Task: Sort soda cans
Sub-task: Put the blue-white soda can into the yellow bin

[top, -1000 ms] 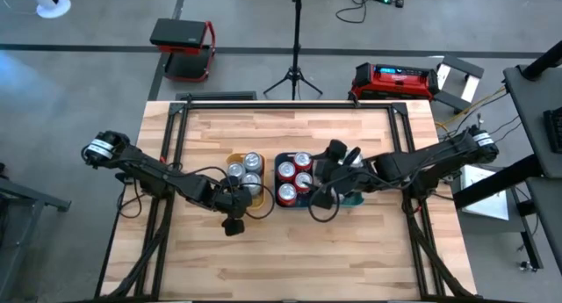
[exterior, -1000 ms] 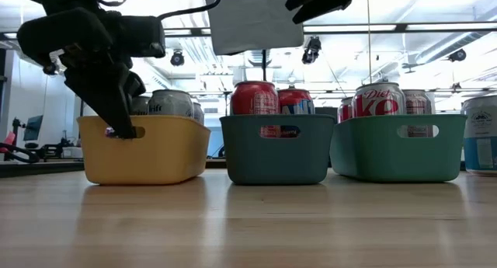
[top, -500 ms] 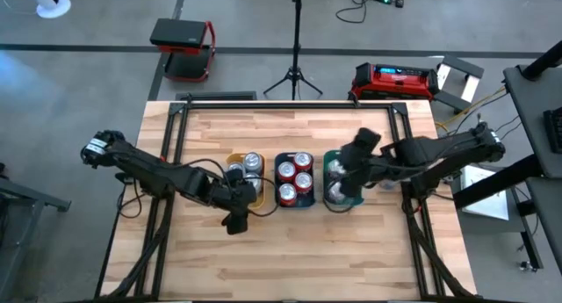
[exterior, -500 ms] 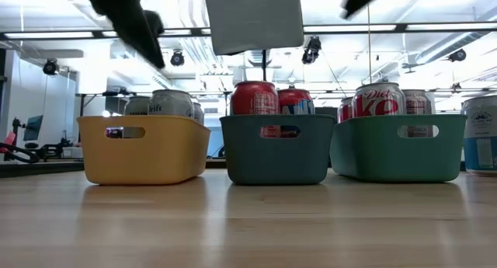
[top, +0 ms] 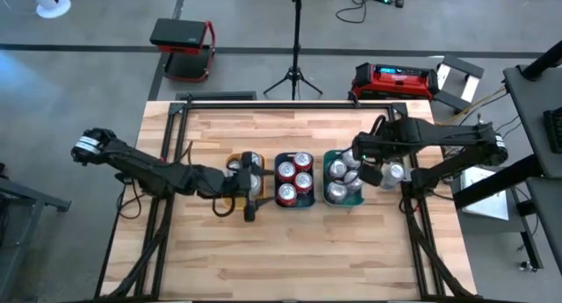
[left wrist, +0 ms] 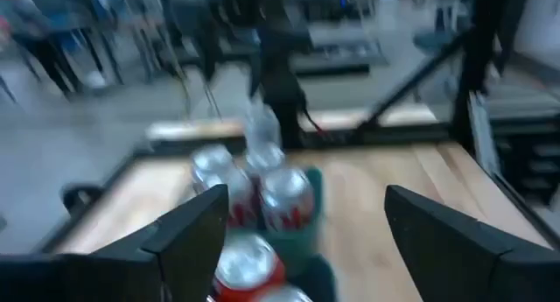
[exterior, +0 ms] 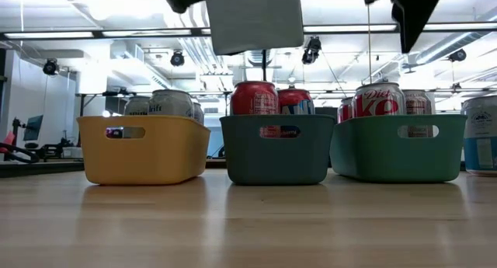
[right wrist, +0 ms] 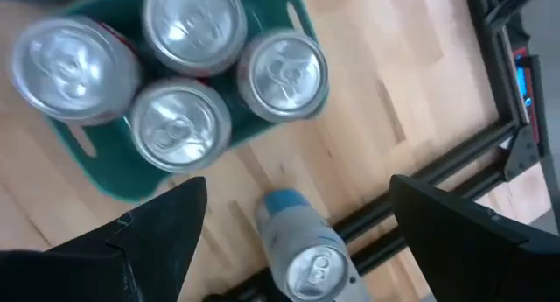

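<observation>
On the pale, grained wooden table (exterior: 248, 229), three smooth plastic tubs with rounded corners and slotted handles stand in a row, and the middle dark teal tub (exterior: 277, 150) serves as landmark. It holds red soda cans (exterior: 255, 98) with shiny silver tops. Left of it in the low view, the yellow tub (exterior: 144, 147) carries silver-grey cans (exterior: 171, 103). Right of it, the green tub (exterior: 397, 147) holds four cans (right wrist: 179, 127), one lettered red on silver. Beyond the green tub, one pale blue can (right wrist: 302, 249) stands alone on the wood. The left gripper (top: 248, 198) hangs over the yellow tub, the right gripper (top: 369, 162) over the lone pale blue can, both spread wide and empty.
</observation>
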You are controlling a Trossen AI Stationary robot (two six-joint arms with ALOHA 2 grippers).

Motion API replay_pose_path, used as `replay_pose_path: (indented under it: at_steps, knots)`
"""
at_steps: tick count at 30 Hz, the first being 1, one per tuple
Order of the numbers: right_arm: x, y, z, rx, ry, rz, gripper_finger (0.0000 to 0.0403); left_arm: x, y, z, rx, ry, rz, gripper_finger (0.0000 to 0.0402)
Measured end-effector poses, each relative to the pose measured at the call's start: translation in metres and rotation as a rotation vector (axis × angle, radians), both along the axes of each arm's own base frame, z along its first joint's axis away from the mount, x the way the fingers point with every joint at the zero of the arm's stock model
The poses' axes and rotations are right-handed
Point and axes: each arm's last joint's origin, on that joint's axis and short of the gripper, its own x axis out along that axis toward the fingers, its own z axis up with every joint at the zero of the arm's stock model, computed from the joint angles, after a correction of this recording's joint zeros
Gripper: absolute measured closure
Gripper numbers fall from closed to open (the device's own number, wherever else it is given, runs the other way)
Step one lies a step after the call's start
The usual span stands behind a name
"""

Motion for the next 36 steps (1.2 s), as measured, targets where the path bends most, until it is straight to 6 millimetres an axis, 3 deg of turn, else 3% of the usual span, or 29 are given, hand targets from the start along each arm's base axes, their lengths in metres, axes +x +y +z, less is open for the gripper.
replay_pose_path:
  at_steps: [4,7,14,19,25,36]
  knots:
    - [-0.005,-0.013,-0.007,0.011,0.045,0.020,0.0048,-0.003,0.014,-0.010,0.011,-0.108,0.037,0.0100]
    - [-0.017,-0.016,-0.012,0.049,0.054,0.032,0.0048,-0.004,0.020,-0.017,0.018,-0.088,0.055,0.0099]
    - [-0.056,-0.012,-0.020,0.143,-0.007,-0.065,0.0050,-0.003,0.028,-0.024,0.049,-0.021,0.081,0.0099]
    - [-0.077,-0.010,-0.037,0.138,0.003,-0.167,0.0057,-0.002,0.030,-0.023,0.046,-0.026,0.091,0.0099]
    - [-0.079,-0.014,-0.064,0.169,0.088,-0.410,0.0051,-0.001,0.030,-0.017,0.015,-0.084,0.093,0.0099]
    - [-0.077,-0.016,-0.092,0.214,0.187,-0.516,0.0044,0.000,0.030,-0.018,0.020,-0.081,0.092,0.0099]
